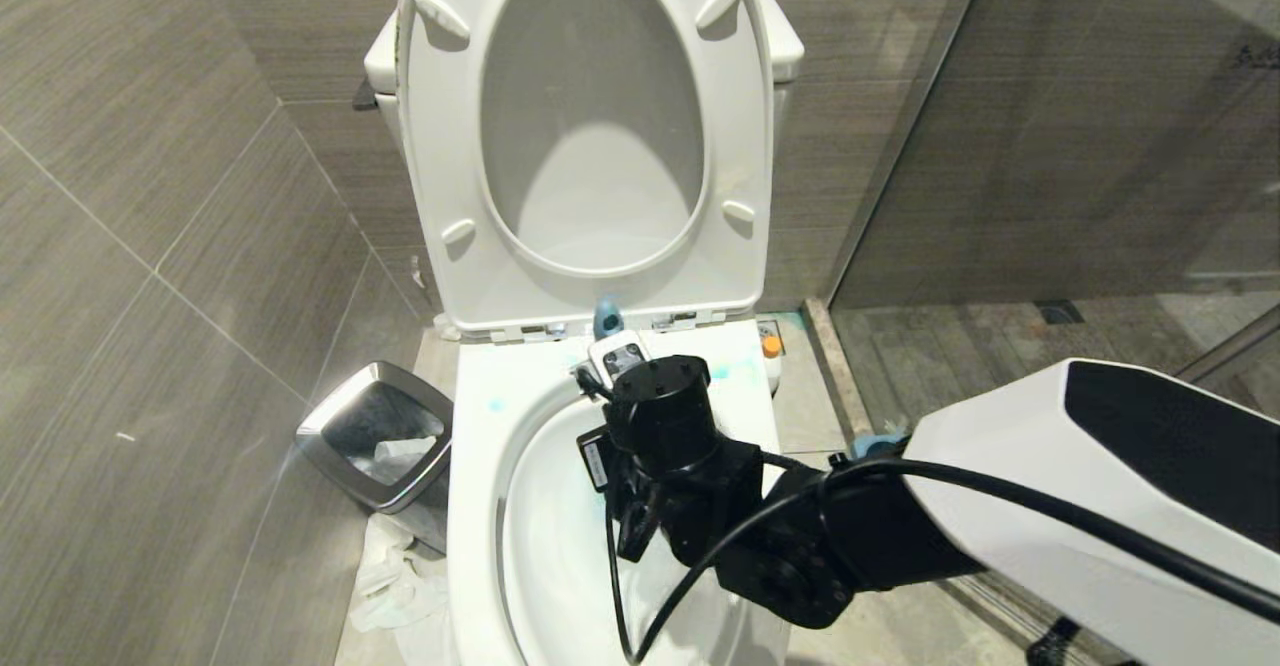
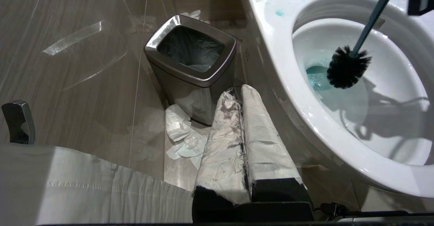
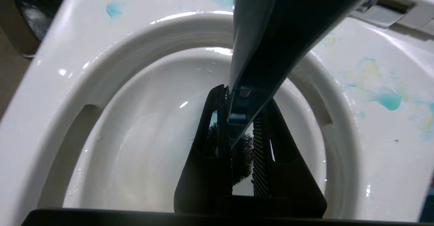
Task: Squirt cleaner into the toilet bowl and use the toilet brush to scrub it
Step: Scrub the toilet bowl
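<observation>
The toilet bowl (image 1: 475,466) stands open in front of me, white with a wide rim (image 2: 284,66). My right gripper (image 3: 244,98) hangs over the bowl, pointing down, shut on the slate-blue handle (image 3: 268,42) of the toilet brush. The brush's black bristle head (image 2: 347,68) sits low inside the bowl, just above a turquoise pool of cleaner (image 2: 317,76). Pale blue cleaner smears (image 3: 386,97) mark the rim. In the head view the right wrist (image 1: 665,416) covers the fingers, and the handle's top (image 1: 606,318) pokes up behind it. My left gripper (image 2: 237,92), wrapped in white, is shut and empty beside the toilet.
A square steel bin (image 1: 385,436) stands left of the toilet, with crumpled tissue (image 2: 179,127) on the floor by it. The seat and lid (image 1: 590,126) are raised against the tank. A glass shower partition (image 1: 1000,126) closes off the right. Tiled wall runs along the left.
</observation>
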Available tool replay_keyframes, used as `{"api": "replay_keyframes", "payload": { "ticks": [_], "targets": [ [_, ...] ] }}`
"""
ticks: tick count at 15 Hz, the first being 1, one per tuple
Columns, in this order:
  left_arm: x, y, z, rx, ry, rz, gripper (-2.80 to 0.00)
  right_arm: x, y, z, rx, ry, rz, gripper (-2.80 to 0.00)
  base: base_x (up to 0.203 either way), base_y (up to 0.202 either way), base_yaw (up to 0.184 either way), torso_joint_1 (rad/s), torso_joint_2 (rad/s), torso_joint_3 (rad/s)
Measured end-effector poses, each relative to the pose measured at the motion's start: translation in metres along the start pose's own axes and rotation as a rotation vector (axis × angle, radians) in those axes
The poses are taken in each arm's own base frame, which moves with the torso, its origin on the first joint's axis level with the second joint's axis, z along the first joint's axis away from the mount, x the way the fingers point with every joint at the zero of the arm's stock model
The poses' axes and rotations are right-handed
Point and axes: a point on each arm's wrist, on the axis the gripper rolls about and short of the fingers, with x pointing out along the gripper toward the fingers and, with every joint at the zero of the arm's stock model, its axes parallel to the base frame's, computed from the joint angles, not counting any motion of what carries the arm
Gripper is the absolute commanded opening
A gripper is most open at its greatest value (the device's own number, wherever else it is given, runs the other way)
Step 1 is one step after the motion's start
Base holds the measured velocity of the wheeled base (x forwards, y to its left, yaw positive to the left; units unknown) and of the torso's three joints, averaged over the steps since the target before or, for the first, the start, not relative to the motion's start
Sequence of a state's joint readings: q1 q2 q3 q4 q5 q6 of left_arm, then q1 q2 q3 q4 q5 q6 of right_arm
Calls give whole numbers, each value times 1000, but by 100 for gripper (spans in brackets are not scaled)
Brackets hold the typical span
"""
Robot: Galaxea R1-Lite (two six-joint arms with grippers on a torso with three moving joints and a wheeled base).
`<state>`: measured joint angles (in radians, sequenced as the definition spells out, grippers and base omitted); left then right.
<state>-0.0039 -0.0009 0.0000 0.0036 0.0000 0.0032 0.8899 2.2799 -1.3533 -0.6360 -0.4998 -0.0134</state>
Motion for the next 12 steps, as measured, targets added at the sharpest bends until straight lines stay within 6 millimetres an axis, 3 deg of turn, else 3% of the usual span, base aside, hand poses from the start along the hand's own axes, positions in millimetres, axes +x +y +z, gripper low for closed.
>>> {"api": "replay_keyframes", "payload": {
  "ticks": [6,9,12],
  "targets": [
    [0,0,0,0,-1,0,-280,51,8,-40,-28,41,-36,-280,0,0,0,0,0,0],
    [0,0,0,0,0,-2,-280,66,8,-46,-47,34,-53,-280,0,0,0,0,0,0],
    [0,0,0,0,0,0,-280,66,6,-39,-42,19,-58,-280,0,0,0,0,0,0]
  ]
}}
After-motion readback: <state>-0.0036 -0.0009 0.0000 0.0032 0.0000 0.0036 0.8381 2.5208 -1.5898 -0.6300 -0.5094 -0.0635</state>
